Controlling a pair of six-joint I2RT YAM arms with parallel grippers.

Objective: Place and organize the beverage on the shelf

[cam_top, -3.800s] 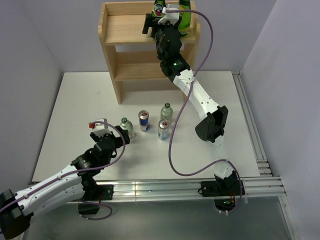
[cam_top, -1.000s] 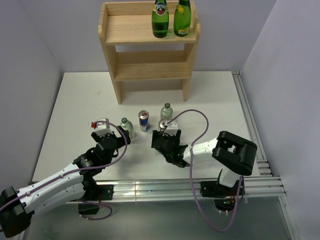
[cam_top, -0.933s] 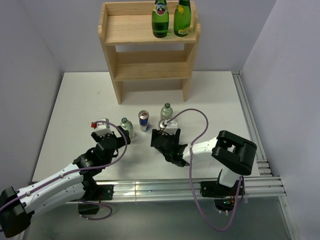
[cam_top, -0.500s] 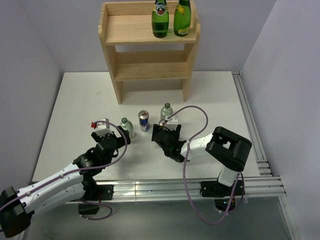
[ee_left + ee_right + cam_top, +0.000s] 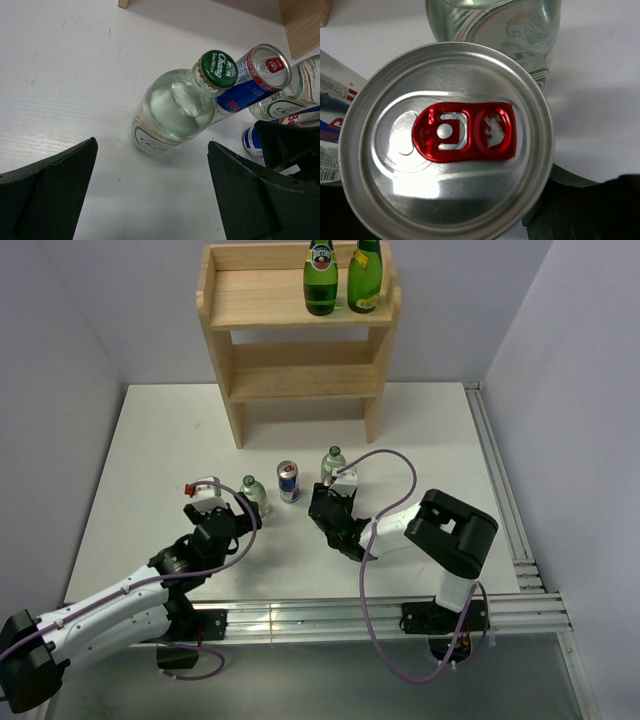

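Observation:
The wooden shelf (image 5: 232,382) stands at the back, with two green bottles (image 5: 320,280) on its top tier. Near my arms, a clear green-capped bottle (image 5: 253,490), a blue-and-silver can (image 5: 288,480) and a second clear bottle (image 5: 333,462) stand on the table. My right gripper (image 5: 326,502) is shut on another can (image 5: 447,135), whose silver lid with a red tab fills the right wrist view. My left gripper (image 5: 152,150) is open, and the green-capped bottle (image 5: 175,110) stands just ahead between its fingers, untouched.
The shelf's two lower tiers (image 5: 300,380) hold nothing. A metal rail (image 5: 500,480) runs along the table's right edge. Grey walls close in on both sides. The right arm's purple cable (image 5: 395,465) loops above the table.
My right gripper has slid forward around the can beside the second clear bottle and shut on it. The left arm has not moved.

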